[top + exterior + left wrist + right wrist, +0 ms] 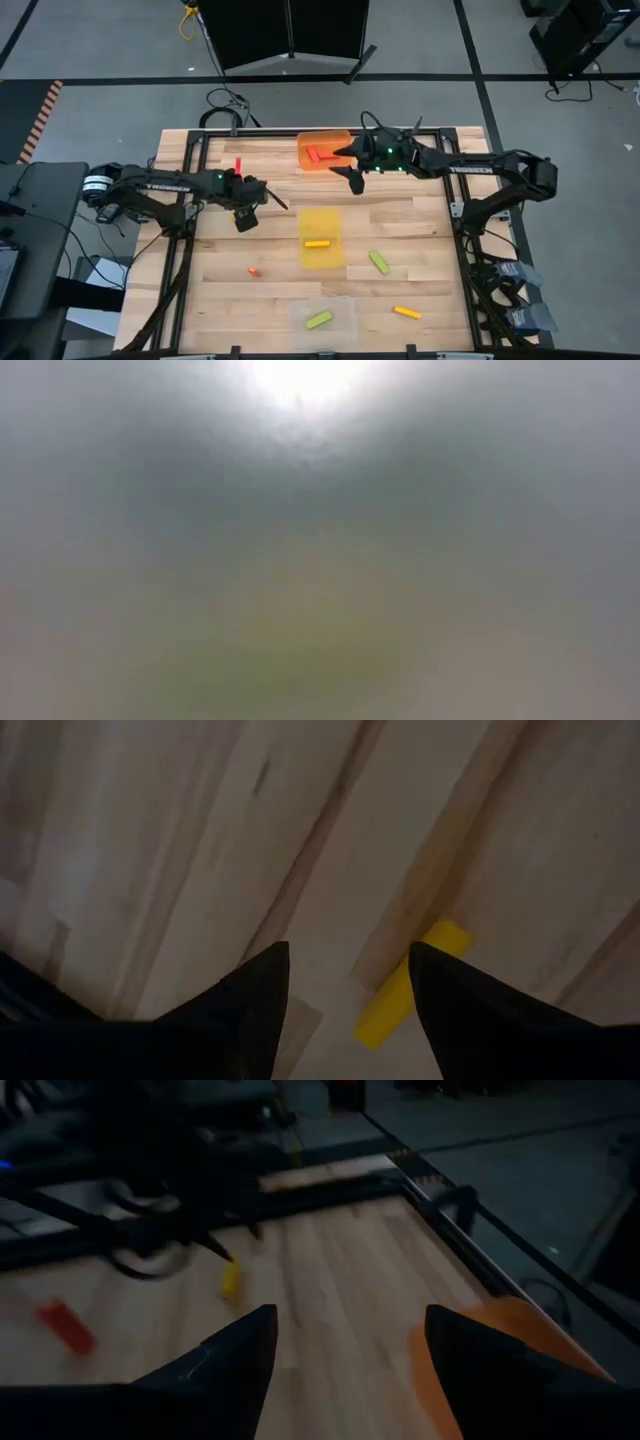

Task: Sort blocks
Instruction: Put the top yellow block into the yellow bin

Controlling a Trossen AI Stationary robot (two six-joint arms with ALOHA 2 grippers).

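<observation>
My left gripper (pixel 248 208) (pixel 345 990) is open and hovers over a yellow block (pixel 410 995), which lies flat on the wood close to one finger (pixel 455 1005). The right wrist view also catches that block (pixel 230 1278) under the left arm. My right gripper (pixel 351 172) (pixel 345 1345) is open and empty beside the orange tray (pixel 323 152) (pixel 505 1330), which holds red blocks (pixel 318 155). Loose on the table lie a red block (pixel 238 163) (pixel 65 1325), a small red one (pixel 254 271), a green one (pixel 379 262) and a yellow one (pixel 406 312).
The yellow tray (pixel 322 225) at mid-table holds a yellow block (pixel 317 243). The clear tray (pixel 340 305) near the front edge holds a green block (pixel 319 320). Black frame rails run along the table's left and right sides. The low view shows only blur.
</observation>
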